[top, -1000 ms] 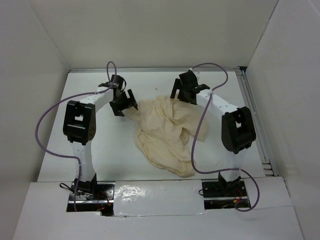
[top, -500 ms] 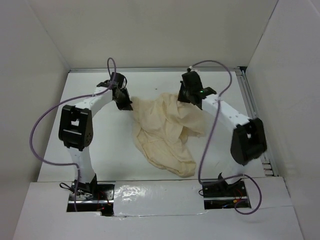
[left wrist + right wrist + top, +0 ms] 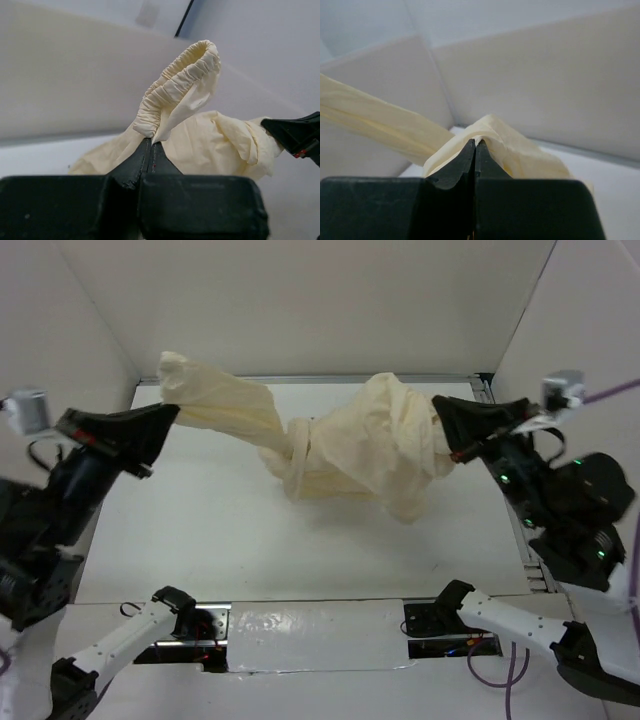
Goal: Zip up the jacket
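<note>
At the near edge, the two white arm bases (image 3: 185, 618) sit bolted beside a strip of shiny tape on the white flat surface (image 3: 200, 530). Both arms swing wide, out toward the side walls.

The black two-fingered left tool (image 3: 168, 414) has its fingers pressed together on the pale cream-yellow soft fabric jacket (image 3: 350, 450), pinching it just below a gathered elastic cuff (image 3: 180, 75). The cuff loops upward past the fingertips (the left wrist view shows this plainly).

The black two-fingered right tool (image 3: 442, 408) is likewise clamped on the jacket. Its fingers meet on a bunched fold at the garment's right side, and the right wrist view shows a long band of cloth running off to the left.

Between the two tools the jacket hangs stretched across the far half of the surface. It is narrow and sleeve-like on the left, twisted near the middle, and full and baggy on the right. Its lowest folds droop toward the surface, though whether they touch it cannot be told.

Beyond stands the plain white back wall (image 3: 320, 310).
</note>
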